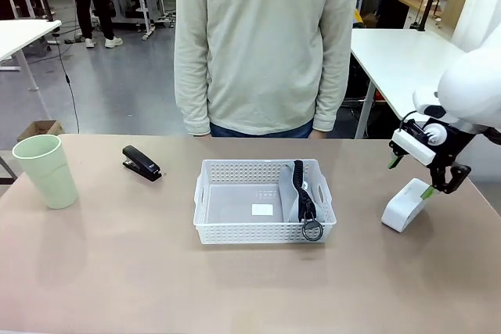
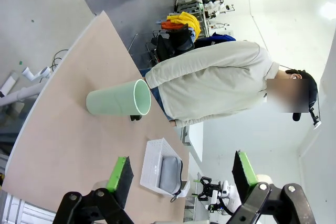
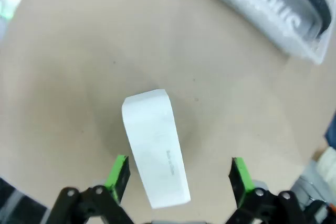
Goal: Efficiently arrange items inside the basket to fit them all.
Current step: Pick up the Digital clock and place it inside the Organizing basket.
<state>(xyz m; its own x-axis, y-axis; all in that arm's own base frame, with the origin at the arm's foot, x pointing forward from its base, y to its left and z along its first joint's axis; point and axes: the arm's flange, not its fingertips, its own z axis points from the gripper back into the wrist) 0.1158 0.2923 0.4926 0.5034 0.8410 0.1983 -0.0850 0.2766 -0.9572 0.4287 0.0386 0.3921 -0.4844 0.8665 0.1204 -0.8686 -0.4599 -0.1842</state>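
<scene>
Hovering just above the white boxy device [image 1: 405, 205], the right hand [image 1: 410, 176] had its fingers spread as wide as they go and held nothing. The device lay on the tabletop [image 1: 156, 271] to the right of the basket [image 1: 235, 168], well apart from it; in the right wrist view it sat between the green pads [image 3: 119, 174], skewed off square to them and touching neither. Out left of the basket, past the cup, the left hand [image 2: 182, 171] was likewise fully open and empty. Inside the basket only the grey CAMPUS pouch [image 1: 295, 207] stood on edge against the right wall, its black strap [image 1: 304, 193] trailing to the front wall, and the rest of the floor was bare bar a small white label [image 1: 262, 210]. The small black stapler [image 1: 142, 163] lay left of the basket, and the pale green cup [image 1: 45, 170] stood upright farther left again. A person [image 1: 266, 44] stood beyond the basket's far side. Judged step: about to grasp the device, with three items not yet in. Risks: the device looked smooth and rounded at one end, and with that skew the pads could catch a corner, so it might twist or slip out. Setting it down close to the pouch could tip the pouch flat or snag the strap, using up floor the cup and stapler need.
</scene>
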